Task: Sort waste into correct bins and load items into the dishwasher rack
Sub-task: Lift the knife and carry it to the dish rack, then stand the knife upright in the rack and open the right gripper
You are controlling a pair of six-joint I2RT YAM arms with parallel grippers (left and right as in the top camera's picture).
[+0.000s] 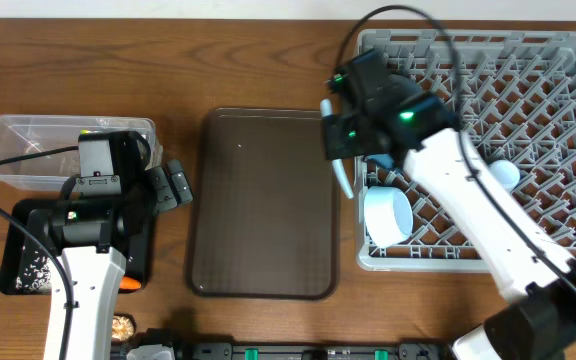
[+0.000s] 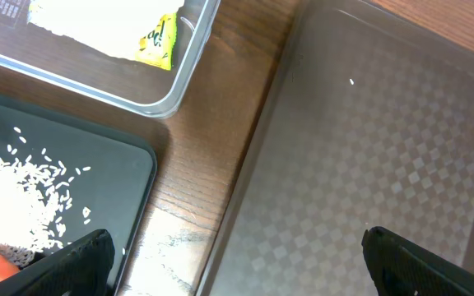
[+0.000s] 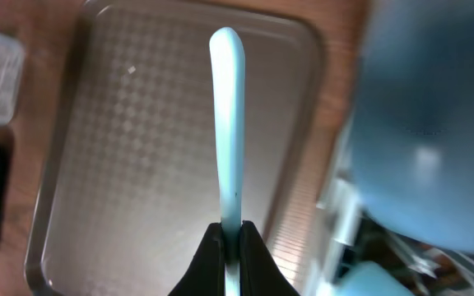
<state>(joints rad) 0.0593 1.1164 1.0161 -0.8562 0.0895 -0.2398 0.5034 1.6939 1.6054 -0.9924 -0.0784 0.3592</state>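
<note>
Pinching pale blue spoon (image 3: 226,123) around its middle, right gripper (image 3: 230,240) hangs it at dishwasher rack (image 1: 568,60) edge over brown serving tray (image 1: 263,250), likely for slotting in. Left gripper (image 2: 241,265) spread wide, empty, beside black tray (image 2: 97,189).

No text can be read; the print on the wrapper (image 2: 159,37) is too small and blurred.

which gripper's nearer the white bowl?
Right. The right gripper, holding the spoon, is at the rack edge beside the white bowl; the left gripper is across the brown tray.
</note>
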